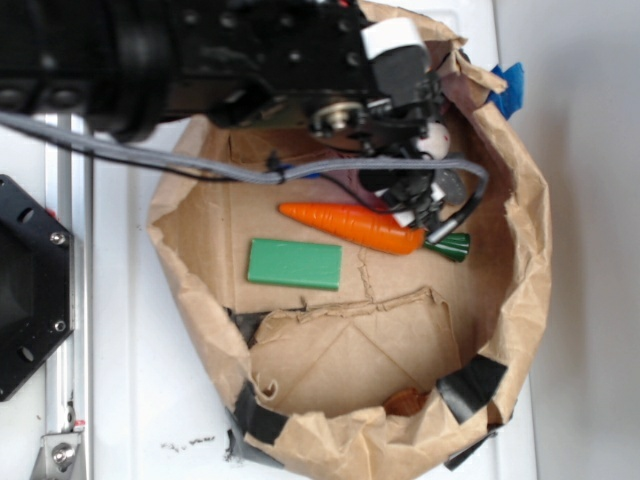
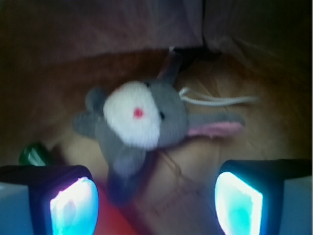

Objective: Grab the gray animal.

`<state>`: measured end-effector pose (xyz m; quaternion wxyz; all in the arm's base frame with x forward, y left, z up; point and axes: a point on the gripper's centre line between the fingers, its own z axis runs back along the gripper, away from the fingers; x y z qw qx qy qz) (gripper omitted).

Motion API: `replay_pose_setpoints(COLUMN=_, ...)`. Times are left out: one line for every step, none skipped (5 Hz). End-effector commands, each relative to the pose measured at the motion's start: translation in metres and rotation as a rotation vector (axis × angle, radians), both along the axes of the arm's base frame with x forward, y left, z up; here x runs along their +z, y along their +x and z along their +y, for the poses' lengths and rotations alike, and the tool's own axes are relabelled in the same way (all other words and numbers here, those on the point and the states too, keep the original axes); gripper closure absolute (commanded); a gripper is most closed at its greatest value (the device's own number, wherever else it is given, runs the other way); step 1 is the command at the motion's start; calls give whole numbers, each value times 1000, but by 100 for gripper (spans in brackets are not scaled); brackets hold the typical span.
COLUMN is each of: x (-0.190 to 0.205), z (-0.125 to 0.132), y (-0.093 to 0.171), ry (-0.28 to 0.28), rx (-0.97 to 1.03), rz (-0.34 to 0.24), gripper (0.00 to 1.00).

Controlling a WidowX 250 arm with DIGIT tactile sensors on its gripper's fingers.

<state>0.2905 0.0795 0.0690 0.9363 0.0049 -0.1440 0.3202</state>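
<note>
Two views: an exterior one from above and a wrist one looking past the fingers.
Surface: a white tabletop [image 1: 120, 400] with a metal rail [image 1: 70, 300] along its left side; a pale wall [image 1: 590, 250] lies at the right.
Container: a brown paper bag [image 1: 520, 250] rolled down into an open bowl shape, patched with black tape [image 1: 470, 385], with a scrap of blue tape [image 1: 510, 88] at its upper right rim.
Bag floor: creased brown paper, in shadow at the far end in the wrist view.
Gray animal [image 2: 139, 122]: lying on the bag floor near the far wall, cream face with a red dot turned up, pink-lined ear and white string loop [image 2: 215, 100] stretched to the right; in the exterior view only a bit of white shows under the arm.
Gripper [image 2: 156, 205]: spread apart, its two glowing pads [image 2: 237, 205] on either side of the toy's lower end, not touching it.
Orange carrot [image 1: 350, 225]: lying beside the gripper, green top [image 1: 450, 245] pointing right.
Green block [image 1: 295, 264]: flat, just below the carrot.
</note>
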Motion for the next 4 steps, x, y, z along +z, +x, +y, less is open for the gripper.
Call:
replay_pose_setpoints(x=19, z=25, y=19, ry=-7, rx=79, rz=-93, gripper=0)
replay_pose_setpoints(x=15, z=26, y=27, ry=18, rx=97, rz=-102, gripper=0)
replay_pose_setpoints(x=10, z=26, y=28, ry=4, rx=123, rz=-134, gripper=0)
replay_pose_setpoints(x=4, z=19, y=28, ry=6, rx=120, rz=-139, gripper=0)
